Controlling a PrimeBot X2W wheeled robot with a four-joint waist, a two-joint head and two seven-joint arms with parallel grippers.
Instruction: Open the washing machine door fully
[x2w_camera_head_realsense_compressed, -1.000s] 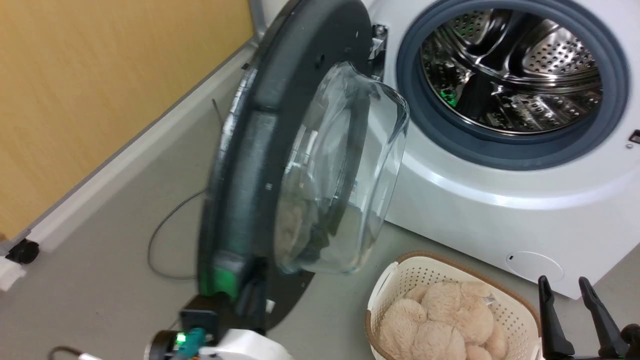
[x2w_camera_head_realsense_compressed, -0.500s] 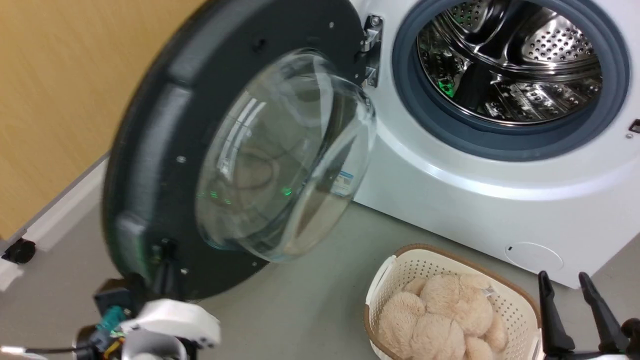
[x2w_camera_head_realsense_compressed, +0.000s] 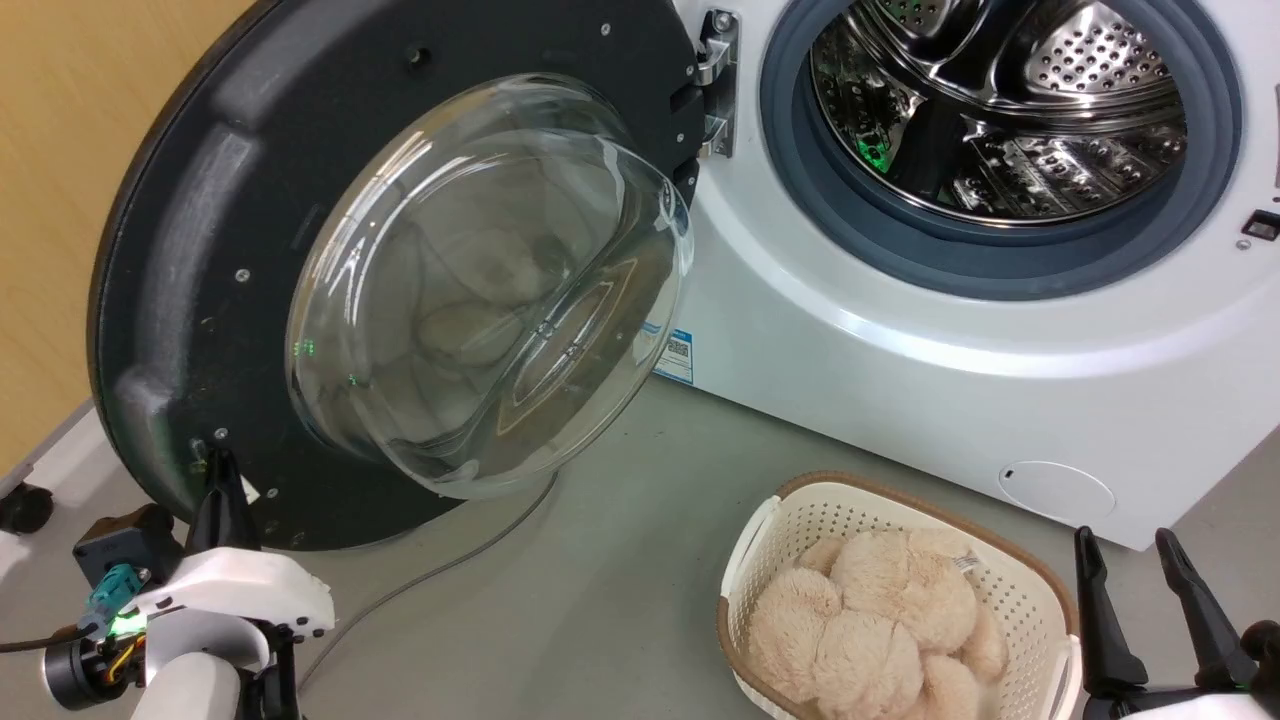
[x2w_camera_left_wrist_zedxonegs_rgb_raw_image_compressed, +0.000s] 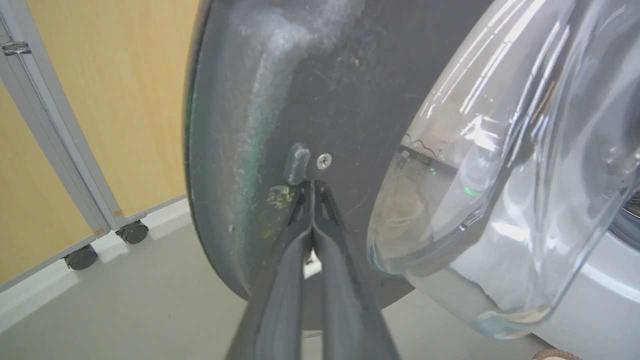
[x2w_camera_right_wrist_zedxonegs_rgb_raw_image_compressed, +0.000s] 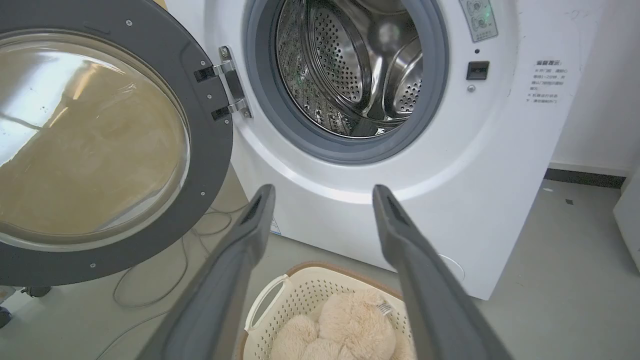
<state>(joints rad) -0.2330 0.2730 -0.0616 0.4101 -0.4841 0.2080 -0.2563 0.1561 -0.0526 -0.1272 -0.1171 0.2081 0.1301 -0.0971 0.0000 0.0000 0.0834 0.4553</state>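
Note:
The washing machine door (x2w_camera_head_realsense_compressed: 190, 250), black with a clear bulging glass bowl (x2w_camera_head_realsense_compressed: 480, 290), stands swung out to the left of the white washing machine (x2w_camera_head_realsense_compressed: 900, 380), its inner face towards me. The steel drum (x2w_camera_head_realsense_compressed: 1000, 110) and grey gasket are exposed. My left gripper (x2w_camera_head_realsense_compressed: 222, 478) is shut, with its tips against the door's inner face at the lower left rim. In the left wrist view the left gripper (x2w_camera_left_wrist_zedxonegs_rgb_raw_image_compressed: 312, 186) sits just below a small peg and a screw on the door (x2w_camera_left_wrist_zedxonegs_rgb_raw_image_compressed: 350, 75). My right gripper (x2w_camera_head_realsense_compressed: 1130, 590) is open at the lower right, holding nothing, and the right gripper (x2w_camera_right_wrist_zedxonegs_rgb_raw_image_compressed: 322, 192) points at the machine's front.
A cream basket (x2w_camera_head_realsense_compressed: 1035, 600) of beige plush toys (x2w_camera_head_realsense_compressed: 880, 620) stands on the floor before the machine, next to my right gripper. A grey cable (x2w_camera_head_realsense_compressed: 440, 570) lies under the door. A yellow panel (x2w_camera_head_realsense_compressed: 50, 150) on casters (x2w_camera_head_realsense_compressed: 20, 508) stands behind the door.
The door has swung wider to the left, away from the drum opening, turning from edge-on to facing me. My left gripper has moved left with it. The right gripper stays put.

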